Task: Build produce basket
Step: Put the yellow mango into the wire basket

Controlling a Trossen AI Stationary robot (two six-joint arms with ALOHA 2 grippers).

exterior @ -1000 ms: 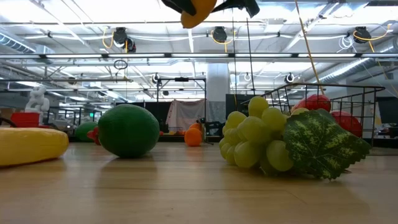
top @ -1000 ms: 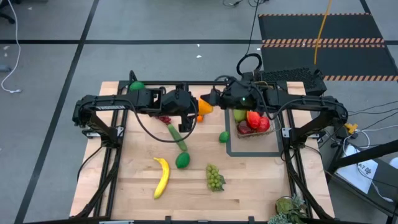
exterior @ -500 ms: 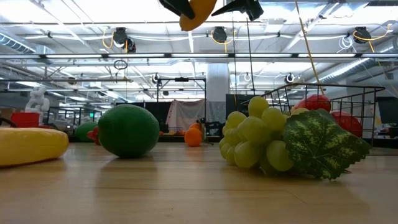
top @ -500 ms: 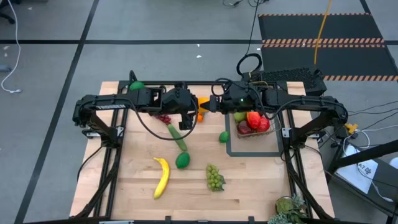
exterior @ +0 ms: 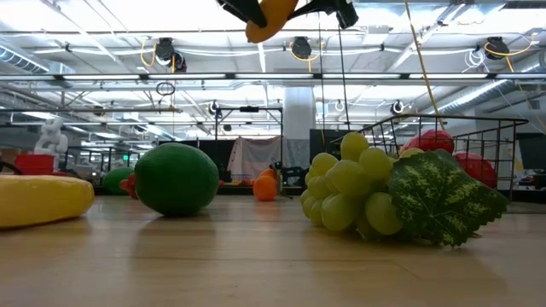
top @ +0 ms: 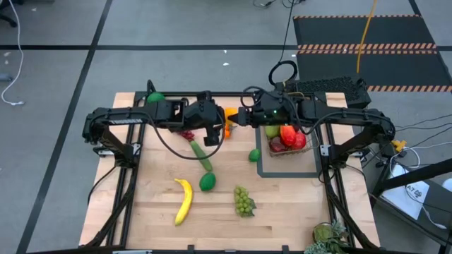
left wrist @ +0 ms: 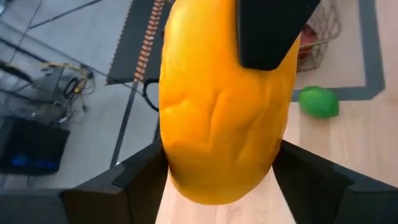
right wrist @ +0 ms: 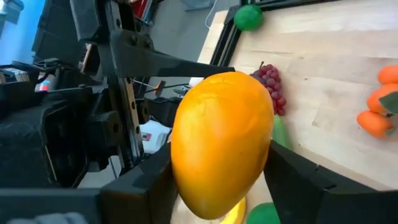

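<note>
Inside basket (top: 290, 151): red apples (top: 292, 136), pear (top: 272, 130).

Grey floor (top: 56, 63), bright ceiling lights (exterior: 128, 13)

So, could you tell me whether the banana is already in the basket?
No, the banana lies on the table, far from the basket.
</note>
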